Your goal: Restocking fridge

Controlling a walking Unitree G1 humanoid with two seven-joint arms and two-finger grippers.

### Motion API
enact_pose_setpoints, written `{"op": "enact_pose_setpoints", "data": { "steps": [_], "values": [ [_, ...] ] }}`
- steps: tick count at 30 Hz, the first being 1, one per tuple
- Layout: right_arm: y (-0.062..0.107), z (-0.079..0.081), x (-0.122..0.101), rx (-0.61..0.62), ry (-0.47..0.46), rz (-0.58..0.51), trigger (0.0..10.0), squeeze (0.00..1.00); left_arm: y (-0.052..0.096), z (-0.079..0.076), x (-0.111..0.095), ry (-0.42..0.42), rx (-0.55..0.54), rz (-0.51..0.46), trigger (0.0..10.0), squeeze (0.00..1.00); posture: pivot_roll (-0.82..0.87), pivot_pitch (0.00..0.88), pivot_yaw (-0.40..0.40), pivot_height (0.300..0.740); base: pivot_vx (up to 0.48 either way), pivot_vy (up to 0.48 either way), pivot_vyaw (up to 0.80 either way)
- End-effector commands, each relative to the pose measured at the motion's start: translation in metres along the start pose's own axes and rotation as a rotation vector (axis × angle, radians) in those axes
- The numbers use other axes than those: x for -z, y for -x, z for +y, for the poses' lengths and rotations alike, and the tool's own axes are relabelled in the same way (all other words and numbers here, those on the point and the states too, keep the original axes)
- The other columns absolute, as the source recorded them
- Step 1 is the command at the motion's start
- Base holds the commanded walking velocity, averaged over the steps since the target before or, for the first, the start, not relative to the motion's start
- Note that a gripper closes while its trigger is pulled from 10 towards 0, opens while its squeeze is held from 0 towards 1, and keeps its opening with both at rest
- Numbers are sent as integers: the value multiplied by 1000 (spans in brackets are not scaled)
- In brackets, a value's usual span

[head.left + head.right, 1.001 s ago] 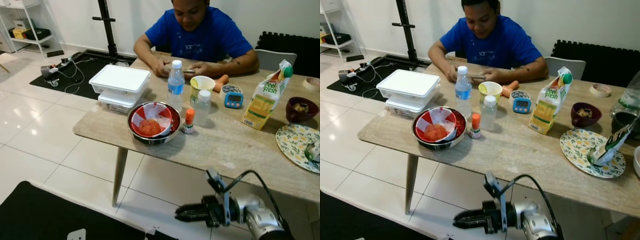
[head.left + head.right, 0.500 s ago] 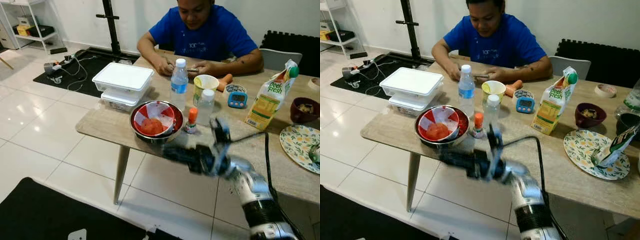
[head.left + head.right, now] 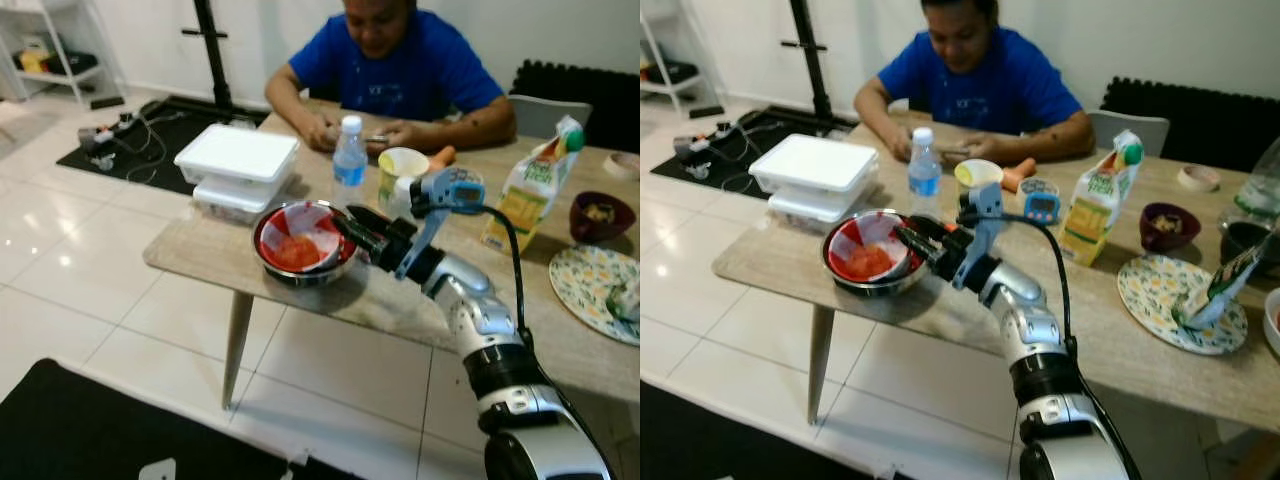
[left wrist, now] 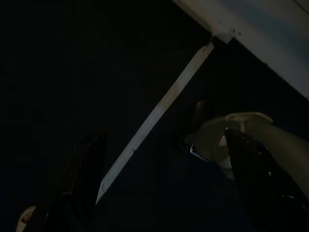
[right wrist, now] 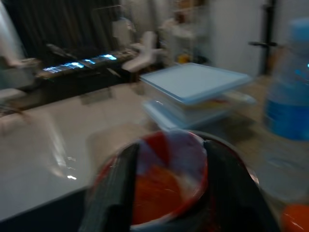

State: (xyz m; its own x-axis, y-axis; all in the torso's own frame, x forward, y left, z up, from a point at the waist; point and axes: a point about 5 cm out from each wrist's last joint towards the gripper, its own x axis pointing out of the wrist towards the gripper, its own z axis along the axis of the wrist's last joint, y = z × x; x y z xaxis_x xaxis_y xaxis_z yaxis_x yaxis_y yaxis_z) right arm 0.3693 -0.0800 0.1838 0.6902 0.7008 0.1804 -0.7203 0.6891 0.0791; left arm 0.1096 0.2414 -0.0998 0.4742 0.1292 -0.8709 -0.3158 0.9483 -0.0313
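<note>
A metal bowl [image 3: 290, 276] stands near the wooden table's [image 3: 195, 262] front left corner. Inside it sits a red and white bowl [image 3: 312, 224] with red food [image 3: 292, 252]. My right gripper [image 3: 350, 225] is raised over the table at the bowl's right rim. It is open, and in the right wrist view its fingers [image 5: 114, 193] stand either side of the bowl [image 5: 166, 179]. Behind it are a water bottle [image 3: 348, 158], a yellow cup [image 3: 403, 166] and a juice carton [image 3: 520, 190]. My left gripper [image 4: 169, 183] hangs open in the dark.
A person in a blue shirt [image 3: 390, 62] sits at the far side with hands on the table. Stacked white lidded containers [image 3: 236, 170] stand left of the bowl. A blue timer [image 3: 456, 188], a dark bowl [image 3: 600, 216] and a patterned plate [image 3: 590, 292] lie to the right.
My right arm has swung up from below the table edge and reached left, bringing its gripper to the bowl's right rim. The view shifted a little.
</note>
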Motion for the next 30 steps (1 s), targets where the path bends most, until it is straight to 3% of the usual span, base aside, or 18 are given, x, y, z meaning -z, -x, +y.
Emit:
{"op": "enact_pose_setpoints", "data": {
  "steps": [1,5,7,12,13,14,15,25,30],
  "values": [
    [-3,-6,-1,75,59,29,10000,1000,1,-5,10,-4,13,26,10000,0,-28,108,-65,740,0,0,0],
    [-7,-12,0,148,151,104,10000,1000,2,-5,14,-13,15,34,10000,0,-29,113,-68,740,0,0,0],
    [-5,-19,3,213,250,178,10000,1000,3,-5,18,-27,18,45,10000,0,-22,132,-76,740,0,0,0],
    [-3,-25,4,269,244,170,10000,1000,5,-5,25,-31,21,58,10000,0,-16,144,-83,740,0,0,0],
    [-4,-26,8,283,239,183,10000,86,5,-5,27,-38,25,64,10000,0,-15,148,-85,740,0,0,0],
    [-4,-26,10,291,237,195,10000,86,5,-5,28,-43,27,67,10000,0,-15,148,-85,740,0,0,0],
    [-4,-26,14,302,227,208,10000,0,6,-6,29,-48,30,69,10000,0,-15,148,-85,740,0,0,0],
    [-4,-27,19,367,100,174,10000,0,6,-7,32,-58,38,72,10000,0,-10,161,-83,740,0,0,0],
    [-5,-30,15,401,82,149,10000,0,7,-7,33,-64,42,73,10000,0,-4,168,-85,740,0,0,0]
  ]
}}
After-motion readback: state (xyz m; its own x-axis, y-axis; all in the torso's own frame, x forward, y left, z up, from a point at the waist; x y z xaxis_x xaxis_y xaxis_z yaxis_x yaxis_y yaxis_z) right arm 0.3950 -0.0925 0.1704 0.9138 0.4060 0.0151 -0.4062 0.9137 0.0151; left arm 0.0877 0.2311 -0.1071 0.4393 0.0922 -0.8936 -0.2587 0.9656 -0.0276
